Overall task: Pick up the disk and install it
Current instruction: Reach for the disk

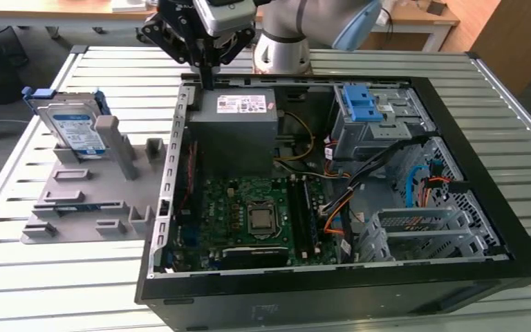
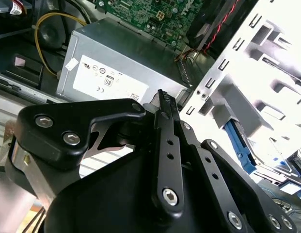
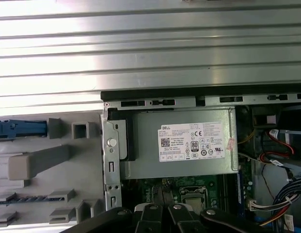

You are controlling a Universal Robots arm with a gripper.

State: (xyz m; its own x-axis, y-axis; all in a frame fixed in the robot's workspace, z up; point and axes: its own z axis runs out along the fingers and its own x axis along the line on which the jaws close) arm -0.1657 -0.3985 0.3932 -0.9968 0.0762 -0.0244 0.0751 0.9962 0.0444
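The disk [image 1: 72, 128] stands upright in a slot at the far end of a grey holder [image 1: 81, 200], on the exterior view's left, with its blue-and-white label facing the camera and a blue frame round its edges. In the first wrist view a blue edge [image 3: 19, 127] of it shows beside the holder. My gripper [image 1: 208, 81] hangs over the back rim of the open computer case, just above the grey power supply box [image 1: 238, 117], well to the exterior view's right of the disk. Its black fingers [image 2: 163, 99] are pressed together and hold nothing.
The black computer case [image 1: 487, 207] lies open on a slatted metal table [image 1: 53, 277]. Inside are the green motherboard [image 1: 256, 214], a metal drive cage with a blue latch piece [image 1: 362, 104], cables and a second bracket [image 1: 422, 232]. The power supply's white sticker [image 3: 191, 141] shows below the gripper.
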